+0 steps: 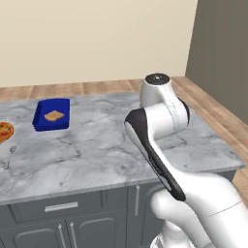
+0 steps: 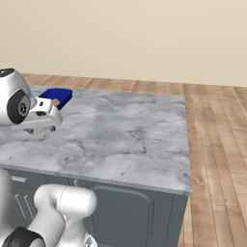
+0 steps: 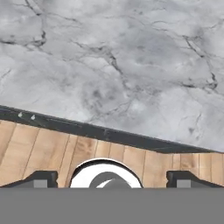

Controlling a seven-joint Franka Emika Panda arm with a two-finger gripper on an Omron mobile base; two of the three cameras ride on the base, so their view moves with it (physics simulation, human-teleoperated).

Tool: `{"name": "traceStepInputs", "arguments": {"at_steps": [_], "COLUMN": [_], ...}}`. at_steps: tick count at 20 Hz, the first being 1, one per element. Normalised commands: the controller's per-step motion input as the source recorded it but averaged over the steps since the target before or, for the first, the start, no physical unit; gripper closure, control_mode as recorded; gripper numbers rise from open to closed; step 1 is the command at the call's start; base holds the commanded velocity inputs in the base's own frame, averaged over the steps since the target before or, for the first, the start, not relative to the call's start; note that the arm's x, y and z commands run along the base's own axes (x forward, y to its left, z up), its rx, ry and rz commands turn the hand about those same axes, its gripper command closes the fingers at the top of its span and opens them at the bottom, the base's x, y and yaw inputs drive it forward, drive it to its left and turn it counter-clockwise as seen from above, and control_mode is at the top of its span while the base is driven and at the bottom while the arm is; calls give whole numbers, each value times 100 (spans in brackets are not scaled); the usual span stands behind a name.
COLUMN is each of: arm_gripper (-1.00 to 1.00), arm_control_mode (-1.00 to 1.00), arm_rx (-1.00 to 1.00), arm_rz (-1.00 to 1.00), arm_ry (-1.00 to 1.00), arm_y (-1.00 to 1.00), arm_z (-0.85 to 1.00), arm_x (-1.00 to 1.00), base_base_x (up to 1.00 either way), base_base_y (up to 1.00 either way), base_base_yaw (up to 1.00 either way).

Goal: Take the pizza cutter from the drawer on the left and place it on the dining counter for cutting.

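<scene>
Room: beige wall, wood plank floor.
Surface: dining counter (image 1: 121, 145), grey-white veined marble, dark grey base.
Writing: none readable.
Drawer (image 1: 60, 207): near-left front, closed.
Pizza cutter: location cannot be told.
Gripper (image 3: 112, 180): jaws spread wide, holding nothing.
Blue tray (image 1: 52, 115): far left.

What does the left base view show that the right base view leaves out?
Left base view: a pizza at the picture's left edge, a spoon beside it, and the closed drawer with its bar handle. Right base view: the gripper, open, above the marble. Both: the dining counter and the blue container on it.
</scene>
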Motion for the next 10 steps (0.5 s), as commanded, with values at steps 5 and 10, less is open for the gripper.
{"name": "traceStepInputs", "arguments": {"at_steps": [5,10], "arm_gripper": [-100,-100], "arm_control_mode": [-100,-100], "arm_rx": [-18,-17], "arm_rz": [29,31], "arm_ry": [-12,-12], "arm_y": [76,91], "arm_z": [-17,-13], "arm_x": [-60,-67], "base_base_x": [0,0], "base_base_y": [0,0], "base_base_yaw": [0,0]}}
